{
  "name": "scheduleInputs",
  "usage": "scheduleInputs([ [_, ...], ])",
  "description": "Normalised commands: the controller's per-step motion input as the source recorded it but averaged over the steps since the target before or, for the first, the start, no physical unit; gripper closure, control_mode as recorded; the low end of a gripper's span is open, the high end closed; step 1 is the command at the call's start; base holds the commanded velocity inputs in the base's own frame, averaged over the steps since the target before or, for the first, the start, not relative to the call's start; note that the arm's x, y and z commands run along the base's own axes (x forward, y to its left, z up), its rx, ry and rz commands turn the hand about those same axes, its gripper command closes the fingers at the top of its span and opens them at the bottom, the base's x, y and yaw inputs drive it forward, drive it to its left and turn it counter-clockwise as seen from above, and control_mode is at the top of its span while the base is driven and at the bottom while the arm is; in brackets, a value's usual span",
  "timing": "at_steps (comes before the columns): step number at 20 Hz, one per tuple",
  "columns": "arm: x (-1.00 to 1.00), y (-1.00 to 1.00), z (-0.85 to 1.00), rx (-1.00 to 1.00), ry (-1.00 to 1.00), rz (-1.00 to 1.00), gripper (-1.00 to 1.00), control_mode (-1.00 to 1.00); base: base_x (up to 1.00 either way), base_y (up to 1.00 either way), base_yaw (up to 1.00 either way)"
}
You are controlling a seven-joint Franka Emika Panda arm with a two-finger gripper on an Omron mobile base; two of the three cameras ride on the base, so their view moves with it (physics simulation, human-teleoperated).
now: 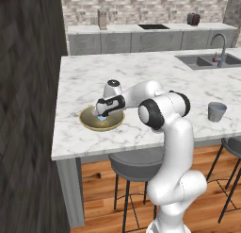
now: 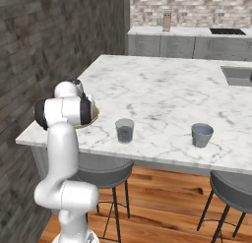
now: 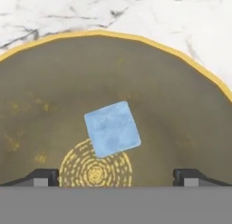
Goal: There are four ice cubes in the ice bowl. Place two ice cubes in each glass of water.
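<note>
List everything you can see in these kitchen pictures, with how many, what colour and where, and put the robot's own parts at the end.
ice bowl: one, olive-gold with a yellow rim, near the island counter's left edge.
ice cube: one seen, pale blue, lying on the bowl's floor beside its centre swirl.
glass of water: two, grey-blue, standing apart near the counter's front edge; the other sits further right.
island counter: one, white-grey marble.
sink: one, grey, with a faucet, at the counter's far right.
stools: dark grey, tucked under the counter.
arm: one, white with dark joints, bent over the bowl.
hand: one, dark fingertips open, above the ice cube.
</note>
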Motion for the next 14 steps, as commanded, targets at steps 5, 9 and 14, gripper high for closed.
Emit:
scheduleInputs([
  [5,0.09,0.18,-0.13,-0.01,0.00,0.00,-1.00,-1.00,0.00,0.00,0.00],
  [9,0.11,0.13,-0.21,-0.04,0.00,0.00,-1.00,-1.00,0.00,0.00,0.00],
  [14,0.12,0.00,-0.17,-0.03,0.00,0.00,-1.00,-1.00,0.00,0.00,0.00],
])
